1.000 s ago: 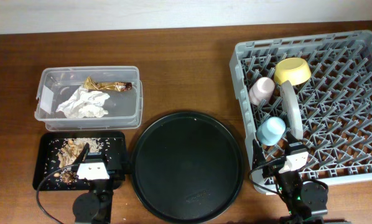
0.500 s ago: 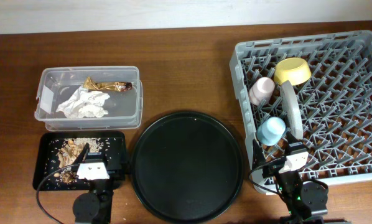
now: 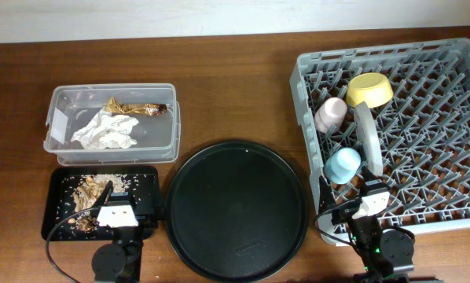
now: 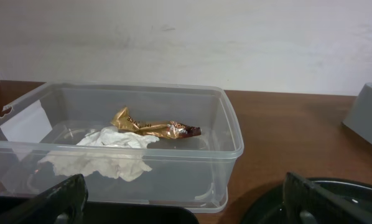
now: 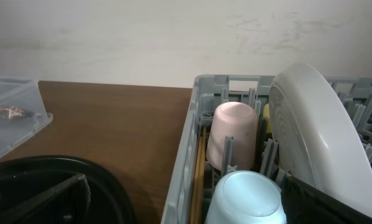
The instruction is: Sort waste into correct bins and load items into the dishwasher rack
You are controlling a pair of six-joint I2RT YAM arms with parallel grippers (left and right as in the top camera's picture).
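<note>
- Tissue [image 3: 104, 130] and wrapper [image 3: 137, 108] lie in the clear box [image 3: 174, 130], scraps [image 3: 89, 193] in the black tray [image 3: 143, 179], left: waste apparently sorted by kind.
- Pink cup [image 3: 330, 115], blue cup [image 3: 343, 164], bowl [image 3: 369, 90] and plate [image 3: 366, 135] stand propped between the pegs of the rack [image 3: 424, 45], right.
- Left gripper [image 4: 192, 205] and right gripper [image 5: 186, 205], jaws spread, hold nothing, near edge.

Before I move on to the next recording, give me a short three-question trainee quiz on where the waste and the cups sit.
1. True or false: the crumpled tissue and the gold-brown wrapper lie together in the clear box.
2. How many cups are in the dishwasher rack, and what colours are they?
3. The food scraps lie in: A) the clear box; B) the small black tray; C) the dishwasher rack.

Key
1. True.
2. Two: the pink cup and the light blue cup.
3. B.
</note>
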